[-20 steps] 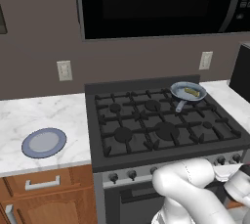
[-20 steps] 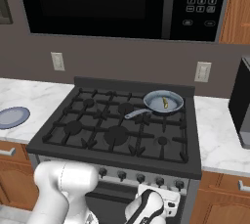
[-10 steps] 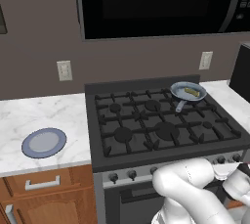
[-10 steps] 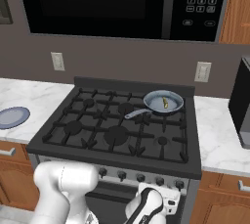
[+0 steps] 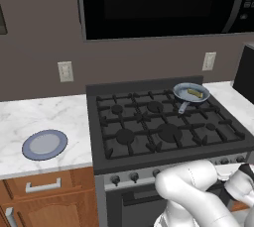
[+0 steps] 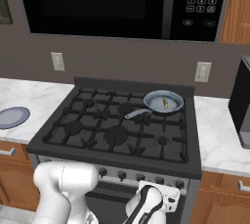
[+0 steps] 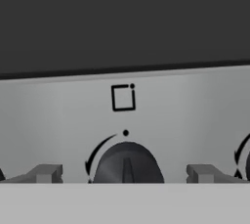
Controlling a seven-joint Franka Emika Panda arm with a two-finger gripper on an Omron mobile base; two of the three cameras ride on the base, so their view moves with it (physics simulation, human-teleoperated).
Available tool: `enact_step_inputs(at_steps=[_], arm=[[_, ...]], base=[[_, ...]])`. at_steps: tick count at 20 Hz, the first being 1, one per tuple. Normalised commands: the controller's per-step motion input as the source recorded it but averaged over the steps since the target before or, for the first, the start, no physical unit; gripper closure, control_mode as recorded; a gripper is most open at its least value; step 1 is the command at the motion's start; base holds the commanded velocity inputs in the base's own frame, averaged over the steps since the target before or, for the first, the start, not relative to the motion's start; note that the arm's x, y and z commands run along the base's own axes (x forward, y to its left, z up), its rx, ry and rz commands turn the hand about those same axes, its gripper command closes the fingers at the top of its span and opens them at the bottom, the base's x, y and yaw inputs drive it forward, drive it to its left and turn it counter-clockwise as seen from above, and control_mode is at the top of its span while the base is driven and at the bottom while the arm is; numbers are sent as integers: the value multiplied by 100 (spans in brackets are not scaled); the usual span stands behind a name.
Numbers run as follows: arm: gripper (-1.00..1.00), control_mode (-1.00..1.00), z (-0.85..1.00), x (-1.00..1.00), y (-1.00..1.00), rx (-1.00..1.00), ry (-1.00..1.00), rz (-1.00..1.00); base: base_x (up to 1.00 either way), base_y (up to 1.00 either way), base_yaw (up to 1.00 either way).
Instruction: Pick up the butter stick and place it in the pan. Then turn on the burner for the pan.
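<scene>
The pan sits on the stove's back right burner, its blue-grey handle pointing forward and left. Inside it lies the butter stick, also seen as a small yellowish bar in the pan from the right base view. My gripper is low in front of the stove's control panel and stands open. A dark knob lies between its fingertips, with gaps on both sides. Above the knob is a burner marker, a square with a dot at its top right corner.
A flat blue plate rests on the marble counter left of the stove. A second knob peeks in at the hand view's right edge. A microwave hangs over the stove, and a dark appliance stands on the right counter.
My hand has crept slightly up toward the control panel. Pan, butter stick and plate have not moved.
</scene>
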Motion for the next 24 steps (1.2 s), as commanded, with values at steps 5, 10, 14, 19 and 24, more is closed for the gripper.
enact_step_inputs(at_steps=[5,10,14,19,24], arm=[[-100,-100,0,10,0,0,0,0],[100,-100,-3,10,0,0,0,0],[100,-100,-3,6,0,0,0,0],[100,-100,0,0,0,0,0,0],[100,-100,0,0,0,0,0,0]], base=[[0,0,0],[0,0,0],[0,0,0],[0,0,0],[0,0,0]])
